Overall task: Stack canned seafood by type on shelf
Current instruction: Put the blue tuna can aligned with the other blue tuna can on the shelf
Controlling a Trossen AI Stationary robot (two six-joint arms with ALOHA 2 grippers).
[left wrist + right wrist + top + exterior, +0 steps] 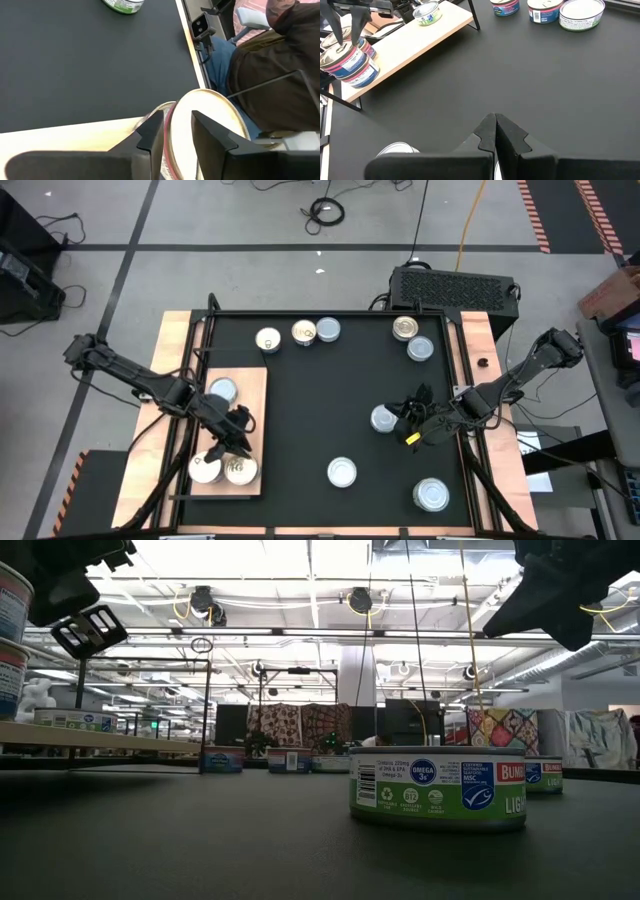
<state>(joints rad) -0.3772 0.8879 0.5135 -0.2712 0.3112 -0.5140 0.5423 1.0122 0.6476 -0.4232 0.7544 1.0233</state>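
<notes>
Left gripper (238, 442) has its fingers spread a bit over the round flat tins (222, 469) on the light-brown wooden shelf (250, 385), looks like not gripping; right gripper (495, 131) is clenched on nothing over the black mat (330, 400); silver-topped tins (342, 472) sit scattered there.

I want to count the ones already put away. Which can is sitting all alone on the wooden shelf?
The can at the shelf's far end, with a silver top and green label. The other shelf cans are bunched at the near end, under the left gripper.
</notes>
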